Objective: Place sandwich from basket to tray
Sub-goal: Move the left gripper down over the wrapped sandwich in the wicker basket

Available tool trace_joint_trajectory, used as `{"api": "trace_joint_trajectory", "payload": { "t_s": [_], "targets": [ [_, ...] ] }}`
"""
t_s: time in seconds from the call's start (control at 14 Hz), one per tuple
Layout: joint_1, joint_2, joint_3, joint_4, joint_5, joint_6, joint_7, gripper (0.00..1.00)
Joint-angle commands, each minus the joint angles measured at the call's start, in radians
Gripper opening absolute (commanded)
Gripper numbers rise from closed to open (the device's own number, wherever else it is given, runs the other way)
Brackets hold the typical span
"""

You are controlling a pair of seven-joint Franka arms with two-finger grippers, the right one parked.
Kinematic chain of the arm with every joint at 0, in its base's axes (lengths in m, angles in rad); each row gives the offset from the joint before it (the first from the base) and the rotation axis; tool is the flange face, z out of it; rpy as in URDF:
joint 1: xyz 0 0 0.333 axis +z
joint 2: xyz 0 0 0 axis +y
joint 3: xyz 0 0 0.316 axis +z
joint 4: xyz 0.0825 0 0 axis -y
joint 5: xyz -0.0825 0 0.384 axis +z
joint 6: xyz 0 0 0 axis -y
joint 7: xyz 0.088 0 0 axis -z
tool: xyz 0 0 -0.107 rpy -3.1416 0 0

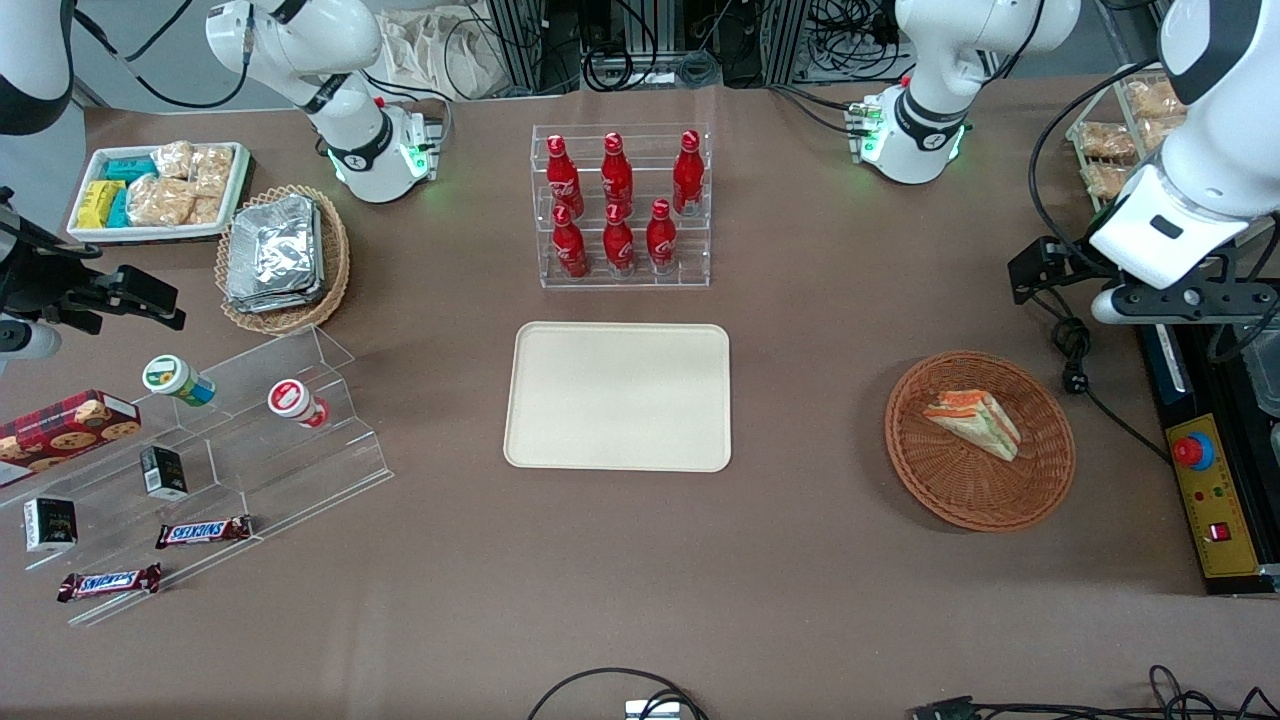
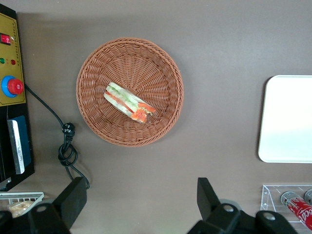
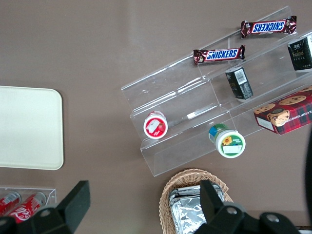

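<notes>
I see the tray (image 1: pixel 618 396) lying flat mid-table, nearer the front camera than the rack of red bottles (image 1: pixel 620 206). Toward the working arm's end sits the basket (image 1: pixel 980 440), well apart from the tray. The sandwich (image 1: pixel 973 421) lies inside it — wedge flat on the weave. My gripper (image 2: pixel 141 207) hangs high above the table beside the basket, fingers spread wide, gripping nothing.

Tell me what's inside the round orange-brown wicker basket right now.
One wrapped sandwich lies in the basket, nothing else visible. The weave under it is covered. The gripper, fingers open, hovers high above the table, beside the basket.
</notes>
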Motion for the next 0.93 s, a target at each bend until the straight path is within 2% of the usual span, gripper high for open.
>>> {"api": "trace_joint_trajectory", "payload": {
  "t_s": [0.0,0.57,0.64,0.86],
  "targets": [
    [0.019,-0.017,-0.016,-0.007,-0.004,0.004,-0.007,1.00],
    [0.048,-0.013,-0.009,-0.011,0.006,0.032,-0.018,1.00],
    [0.048,-0.007,-0.008,-0.014,-0.005,0.035,-0.064,1.00],
    [0.047,0.050,-0.008,-0.016,-0.001,0.068,-0.388,1.00]
  ]
}}
